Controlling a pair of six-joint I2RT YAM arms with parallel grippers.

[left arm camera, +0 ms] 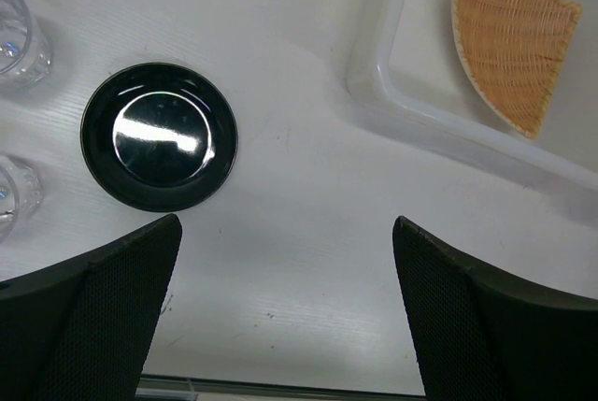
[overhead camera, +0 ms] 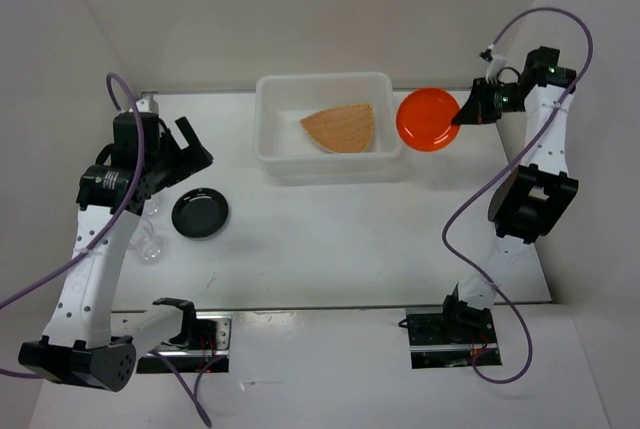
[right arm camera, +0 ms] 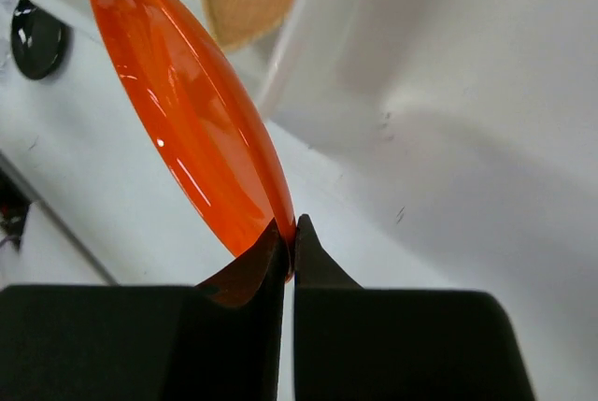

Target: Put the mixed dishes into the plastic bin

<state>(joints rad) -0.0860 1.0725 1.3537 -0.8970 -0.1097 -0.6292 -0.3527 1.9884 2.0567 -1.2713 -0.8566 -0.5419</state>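
Right hand [right arm camera: 288, 233] grips orange plate [overhead camera: 428, 117] by its rim, tilted, beside bin [overhead camera: 320, 78]; left hand [left arm camera: 285, 233] gapes empty.

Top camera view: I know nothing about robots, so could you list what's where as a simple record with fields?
plastic bin: white tub, far side of the table
in the bin: tan woven plate only
orange plate: pinched by its edge in the right gripper, tilted, just right of the bin, not inside
black plate: on the table, left of the bin
clear cups: two, on the table beside the black plate
left gripper: open, empty, near the black plate
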